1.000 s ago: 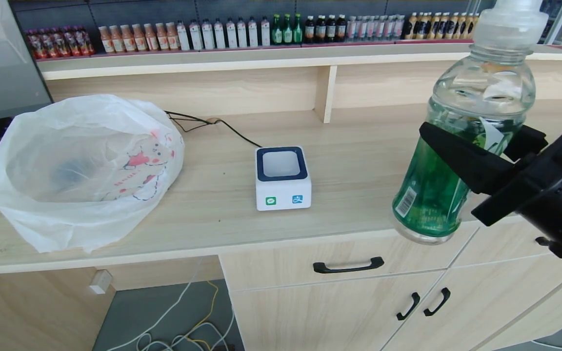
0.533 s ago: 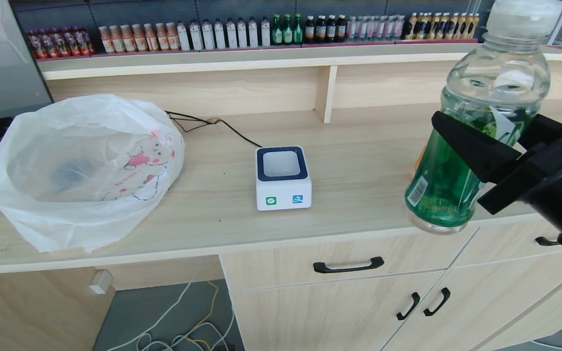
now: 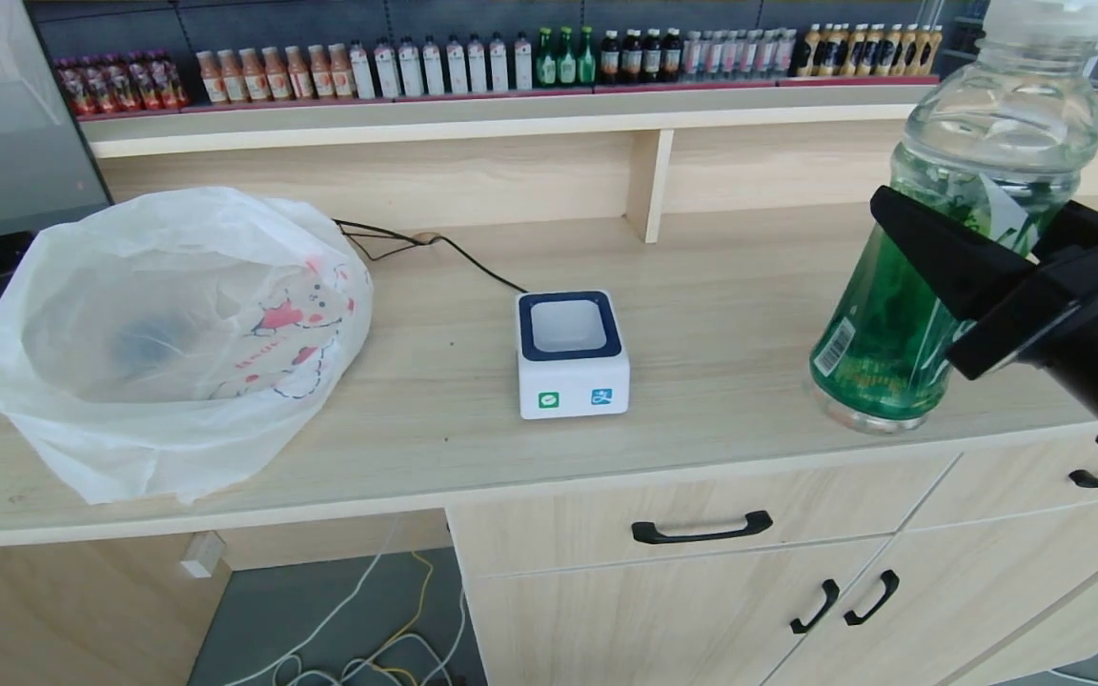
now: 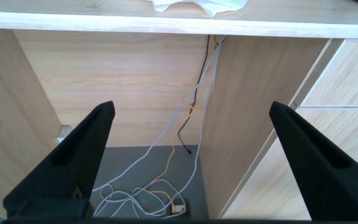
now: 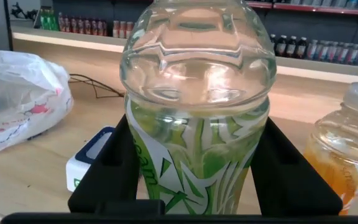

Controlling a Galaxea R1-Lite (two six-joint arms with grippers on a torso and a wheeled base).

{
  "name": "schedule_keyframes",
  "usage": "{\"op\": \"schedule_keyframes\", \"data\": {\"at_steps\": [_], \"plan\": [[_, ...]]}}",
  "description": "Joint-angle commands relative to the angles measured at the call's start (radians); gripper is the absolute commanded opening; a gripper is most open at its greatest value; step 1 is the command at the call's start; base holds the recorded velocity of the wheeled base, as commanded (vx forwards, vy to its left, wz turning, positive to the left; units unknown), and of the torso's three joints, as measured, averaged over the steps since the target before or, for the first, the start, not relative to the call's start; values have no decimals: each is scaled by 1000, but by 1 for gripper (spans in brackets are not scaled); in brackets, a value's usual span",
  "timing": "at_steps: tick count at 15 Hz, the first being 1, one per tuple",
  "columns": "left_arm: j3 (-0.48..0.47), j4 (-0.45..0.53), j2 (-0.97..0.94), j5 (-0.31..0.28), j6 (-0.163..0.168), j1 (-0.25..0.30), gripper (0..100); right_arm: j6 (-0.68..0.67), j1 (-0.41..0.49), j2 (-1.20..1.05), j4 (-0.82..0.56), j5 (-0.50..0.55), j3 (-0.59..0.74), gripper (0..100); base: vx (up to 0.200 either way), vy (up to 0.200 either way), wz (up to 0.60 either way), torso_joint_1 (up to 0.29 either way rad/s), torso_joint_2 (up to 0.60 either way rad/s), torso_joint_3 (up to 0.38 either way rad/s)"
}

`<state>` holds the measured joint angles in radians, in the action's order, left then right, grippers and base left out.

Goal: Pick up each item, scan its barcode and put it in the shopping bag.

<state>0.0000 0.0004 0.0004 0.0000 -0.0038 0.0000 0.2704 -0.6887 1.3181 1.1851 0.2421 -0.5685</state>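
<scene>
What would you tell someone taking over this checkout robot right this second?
Right claw: shut on the green bottle, held up to the right of the scanner, not over it.
Left claw: open and empty, low, below the counter edge.
Shopping bag: open at the counter's left end, with a dark shape inside that I can't identify.
Done: green bottle picked up.
Left: scan its barcode, drop it in the bag, then probably the orange bottle beside it.
</scene>
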Motion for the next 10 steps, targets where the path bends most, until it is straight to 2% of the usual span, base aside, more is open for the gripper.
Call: {"op": "schedule_keyframes", "data": {"at_steps": [1,7,10], "plan": [[0,0,0,0,-1,0,100,0,-2,6,2,-4,4,0,0,200,0,7,2,2],[0,0,0,0,4,-2,100,-2,1,56,2,-4,-34,0,0,200,0,2,2,2],[0,0,0,0,4,-2,100,1,1,64,4,-1,-39,0,0,0,0,0,0,0]]}}
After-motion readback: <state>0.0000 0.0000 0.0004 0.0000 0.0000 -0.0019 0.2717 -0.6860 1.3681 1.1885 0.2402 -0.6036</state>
